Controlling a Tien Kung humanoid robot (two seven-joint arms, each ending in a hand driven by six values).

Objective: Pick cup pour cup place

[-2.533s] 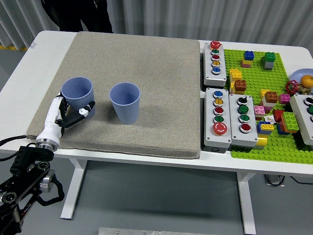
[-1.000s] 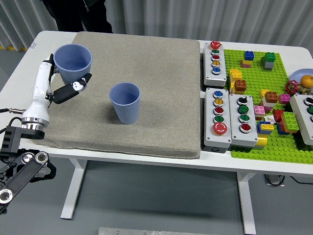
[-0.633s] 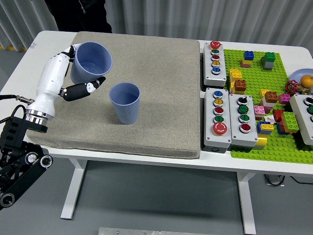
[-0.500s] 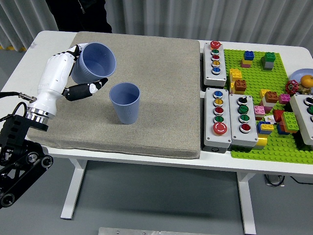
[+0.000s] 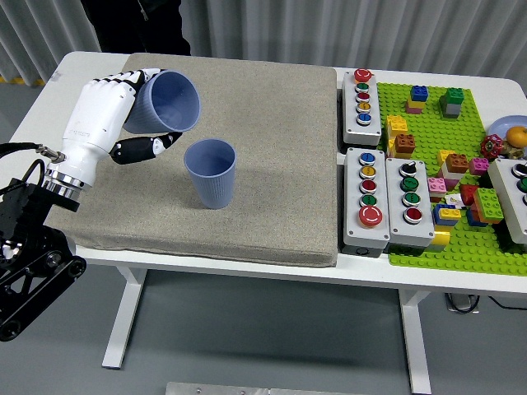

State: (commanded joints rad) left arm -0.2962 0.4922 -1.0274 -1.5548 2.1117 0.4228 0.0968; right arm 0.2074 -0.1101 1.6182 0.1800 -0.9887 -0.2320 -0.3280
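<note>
My left hand (image 5: 132, 111) is shut on a blue cup (image 5: 167, 102) and holds it in the air, tipped with its mouth facing right. A second blue cup (image 5: 211, 172) stands upright on the grey mat (image 5: 263, 123), just below and right of the held cup's rim. The two cups are apart. I see nothing inside either cup. My right hand is out of view.
Button boxes (image 5: 362, 103) (image 5: 366, 197) (image 5: 409, 202) stand right of the mat. A green baseplate (image 5: 461, 247) with several bricks lies at the far right. A person in dark clothes (image 5: 136, 20) stands at the far side, top left.
My left hand has lifted the cup off the mat, carried it up and right toward the standing cup, and tipped it over to the right.
</note>
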